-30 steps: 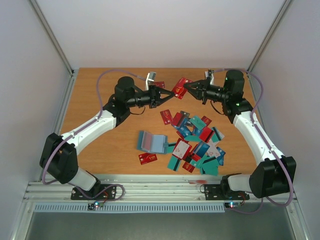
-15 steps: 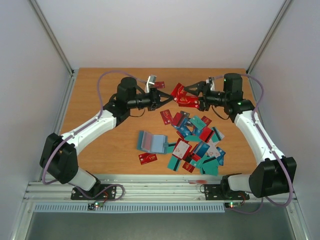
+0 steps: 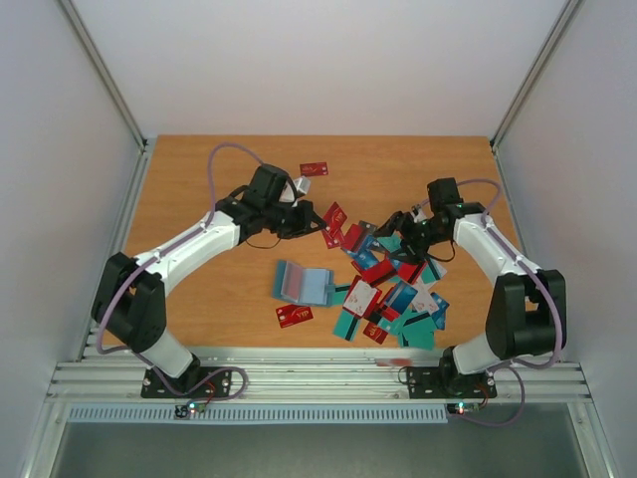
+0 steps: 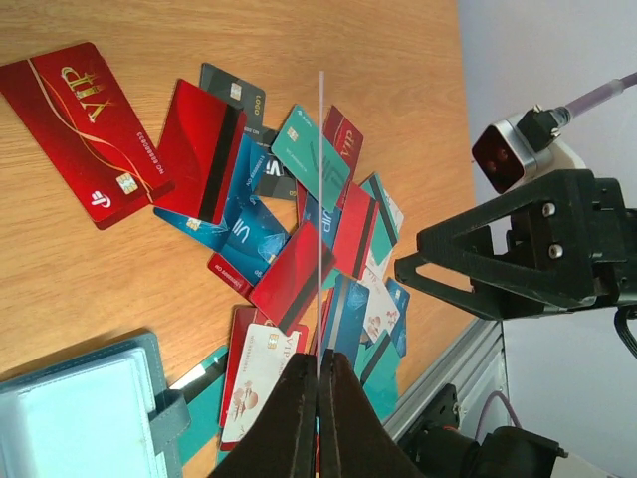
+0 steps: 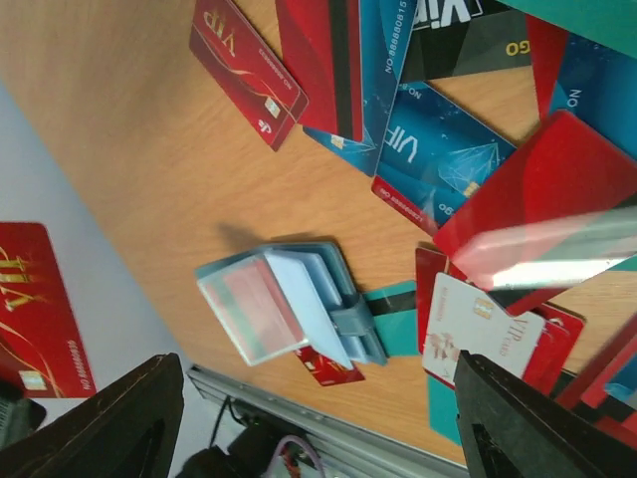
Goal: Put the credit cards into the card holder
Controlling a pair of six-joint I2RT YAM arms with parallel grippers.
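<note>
Your left jaws pinch one thin red plastic card. Your right jaws are wide open, holding nothing

You have 1 card holder, 2 arms, the left arm and the right arm, 1 held card, 2 lone cards, the far red card and the near red card, and 1 heap of red, teal, blue and white credit cards overlapped too thickly to count.
</note>
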